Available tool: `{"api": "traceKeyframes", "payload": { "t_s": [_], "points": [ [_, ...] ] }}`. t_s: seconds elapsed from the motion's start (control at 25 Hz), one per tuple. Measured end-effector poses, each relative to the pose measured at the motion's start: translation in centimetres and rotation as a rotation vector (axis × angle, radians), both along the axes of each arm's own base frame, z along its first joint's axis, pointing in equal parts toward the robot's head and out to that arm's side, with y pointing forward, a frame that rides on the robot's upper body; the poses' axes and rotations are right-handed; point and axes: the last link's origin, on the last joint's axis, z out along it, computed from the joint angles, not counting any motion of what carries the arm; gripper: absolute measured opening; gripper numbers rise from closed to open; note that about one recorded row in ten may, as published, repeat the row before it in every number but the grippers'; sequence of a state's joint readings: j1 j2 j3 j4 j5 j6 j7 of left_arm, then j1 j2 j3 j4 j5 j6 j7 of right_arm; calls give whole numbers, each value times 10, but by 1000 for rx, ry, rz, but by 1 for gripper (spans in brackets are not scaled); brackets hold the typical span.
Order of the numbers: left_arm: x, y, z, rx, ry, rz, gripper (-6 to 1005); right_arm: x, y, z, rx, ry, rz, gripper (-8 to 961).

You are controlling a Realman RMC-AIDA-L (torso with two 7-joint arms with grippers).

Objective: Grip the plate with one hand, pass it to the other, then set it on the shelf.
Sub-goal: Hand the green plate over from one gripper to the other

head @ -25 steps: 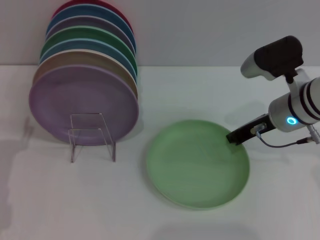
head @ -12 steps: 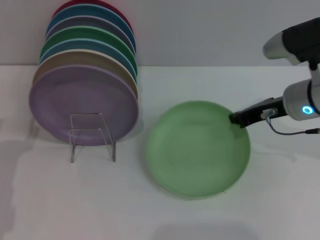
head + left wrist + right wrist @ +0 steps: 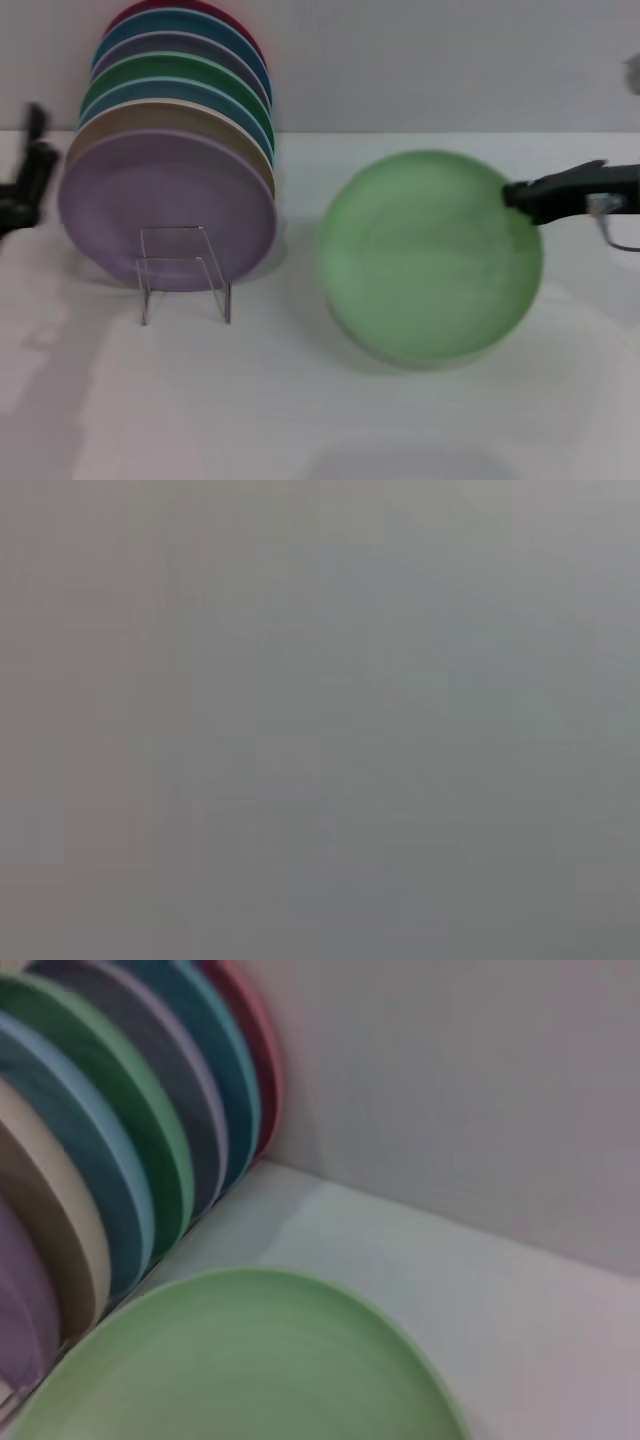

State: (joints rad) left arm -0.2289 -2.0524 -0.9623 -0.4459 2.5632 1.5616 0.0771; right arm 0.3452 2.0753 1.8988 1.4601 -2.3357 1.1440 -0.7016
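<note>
The pale mint-green plate (image 3: 432,255) hangs lifted and tilted above the table at centre right in the head view. My right gripper (image 3: 520,197) is shut on its right rim, black fingers reaching in from the right edge. The plate also fills the near part of the right wrist view (image 3: 240,1360). The shelf (image 3: 183,268), a small wire rack, stands at the left with a row of upright coloured plates, a lilac plate (image 3: 165,210) in front. My left gripper (image 3: 25,180) shows as a dark shape at the far left edge, beside the rack. The left wrist view shows only grey.
The upright plates also show in the right wrist view (image 3: 120,1140), with the grey wall (image 3: 450,1090) behind them. The white table (image 3: 250,400) stretches in front of the rack and under the lifted plate.
My right gripper has lifted the mint-green plate off the table and carried it up and to the right. The left arm has come into view at the far left edge.
</note>
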Motion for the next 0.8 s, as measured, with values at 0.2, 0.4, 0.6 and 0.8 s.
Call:
{"api": "traceKeyframes", "payload": {
  "t_s": [0.2, 0.4, 0.6, 0.8],
  "points": [
    [12, 6, -7, -30, 45, 5, 806, 12, -8, 25, 82, 17, 3, 18],
    [87, 35, 10, -282, 159, 113, 776, 18, -17, 32, 137, 18, 93, 19],
    [124, 46, 23, -508, 179, 194, 744, 18, -21, 35, 170, 36, 156, 19],
    [152, 51, 22, -617, 262, 280, 733, 15, -19, 36, 179, 17, 190, 19]
  ]
}}
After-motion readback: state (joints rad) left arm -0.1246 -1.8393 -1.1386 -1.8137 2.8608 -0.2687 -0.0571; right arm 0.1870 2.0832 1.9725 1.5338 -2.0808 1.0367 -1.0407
